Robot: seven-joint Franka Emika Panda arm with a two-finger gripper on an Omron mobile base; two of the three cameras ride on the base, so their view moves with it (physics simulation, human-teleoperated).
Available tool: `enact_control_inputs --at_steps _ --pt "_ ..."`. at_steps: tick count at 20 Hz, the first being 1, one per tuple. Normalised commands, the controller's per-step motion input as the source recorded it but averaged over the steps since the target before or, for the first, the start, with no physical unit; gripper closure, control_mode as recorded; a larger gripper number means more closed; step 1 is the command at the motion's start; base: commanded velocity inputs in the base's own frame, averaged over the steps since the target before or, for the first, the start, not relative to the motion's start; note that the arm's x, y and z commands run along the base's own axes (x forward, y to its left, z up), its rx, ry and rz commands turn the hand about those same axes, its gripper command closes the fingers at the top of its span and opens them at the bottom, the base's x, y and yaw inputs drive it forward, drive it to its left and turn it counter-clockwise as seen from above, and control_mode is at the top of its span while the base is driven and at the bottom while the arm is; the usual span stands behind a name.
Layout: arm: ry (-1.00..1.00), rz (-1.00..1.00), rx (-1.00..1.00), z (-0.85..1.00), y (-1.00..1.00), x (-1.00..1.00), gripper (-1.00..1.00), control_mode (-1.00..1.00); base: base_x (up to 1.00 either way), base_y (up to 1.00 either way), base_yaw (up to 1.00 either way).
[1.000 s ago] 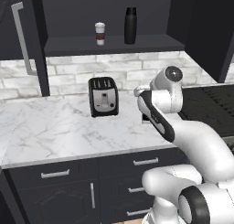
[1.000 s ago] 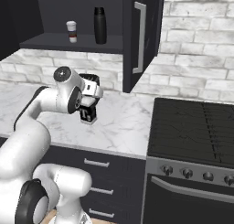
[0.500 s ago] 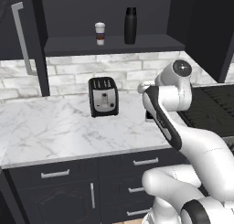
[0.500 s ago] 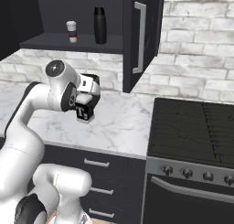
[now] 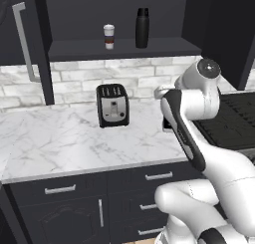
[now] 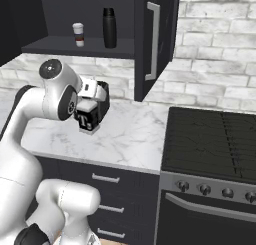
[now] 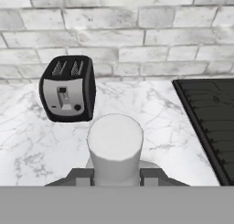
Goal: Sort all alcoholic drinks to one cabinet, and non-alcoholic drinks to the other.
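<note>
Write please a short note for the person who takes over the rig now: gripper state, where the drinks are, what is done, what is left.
Gripper: shut on the squat bottle, held above the counter, right of the toaster.
Cup and flask: side by side on the open cabinet's shelf, apart.
Done: both non-alcoholic drinks are in one cabinet.
Left: put the squat bottle in the other cabinet, whose door is closed. The beer bottle is likely the one I hold.

Tabletop [image 5: 60,138]: white marble look with grey veining, smooth, faint sheen. Toaster [image 5: 113,105] on it: glossy black shell, brushed silver metal face. Wall behind the toaster: pale brick, rough, matt. Cabinet door [image 6: 156,39]: flat near-black, matt, with a satin silver metal bar handle [image 6: 155,41]. Coffee cup [image 5: 109,36] above the toaster: white paper, brown band. Flask [image 5: 142,28] beside it: smooth black, semi-gloss. Squat bottle [image 7: 115,150]: matt, off-white top and base, black body.
</note>
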Motion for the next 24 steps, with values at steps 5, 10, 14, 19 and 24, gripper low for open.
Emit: enact_control_inputs --at_steps 5,10,14,19,24 --pt "0.00 0.00 0.00 0.22 0.00 -0.28 1.00 -1.00 0.00 0.00 0.00" --pt "0.00 0.00 0.00 0.16 0.00 -0.25 1.00 -1.00 0.00 0.00 0.00" --pt "0.00 0.00 0.00 0.12 0.00 -0.24 1.00 -1.00 0.00 0.00 0.00" --pt "-0.01 0.00 0.00 0.10 0.00 -0.28 1.00 -1.00 0.00 0.00 0.00" --pt "-0.01 0.00 0.00 0.11 0.00 -0.26 1.00 -1.00 0.00 0.00 0.00"
